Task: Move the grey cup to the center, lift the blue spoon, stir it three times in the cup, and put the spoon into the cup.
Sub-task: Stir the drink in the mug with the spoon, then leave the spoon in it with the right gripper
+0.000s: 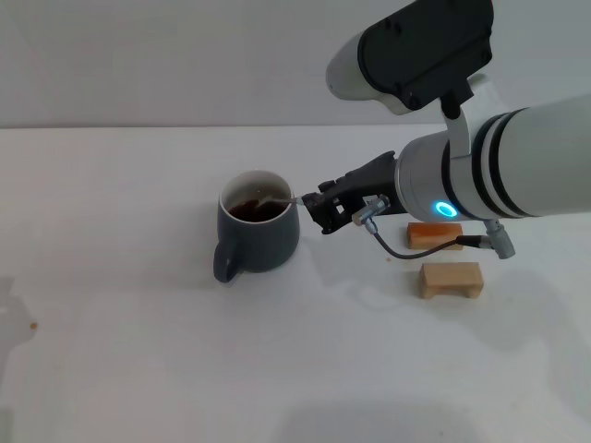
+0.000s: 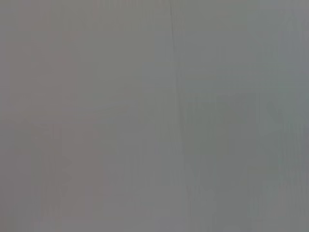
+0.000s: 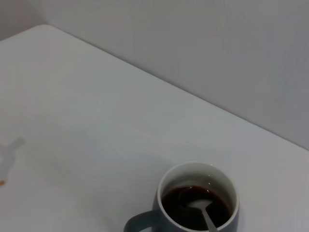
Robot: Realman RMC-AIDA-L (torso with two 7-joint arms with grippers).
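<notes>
The grey cup [image 1: 263, 242] stands near the middle of the white table with dark brown liquid in it and its handle toward the front left. The blue spoon [image 1: 280, 198] leans over the cup's right rim with its bowl in the liquid. My right gripper [image 1: 309, 205] is just right of the rim, shut on the spoon's handle. In the right wrist view the cup [image 3: 193, 171] is seen from above, and the spoon [image 3: 199, 208] has its metal bowl lying in the liquid. My left gripper is out of view; its wrist view shows only a blank grey surface.
Two small wooden blocks lie right of the cup, one [image 1: 434, 233] partly under my right arm and one [image 1: 451, 279] nearer the front. A tiny brown speck [image 1: 33, 324] sits at the table's left. A plain wall runs behind the table.
</notes>
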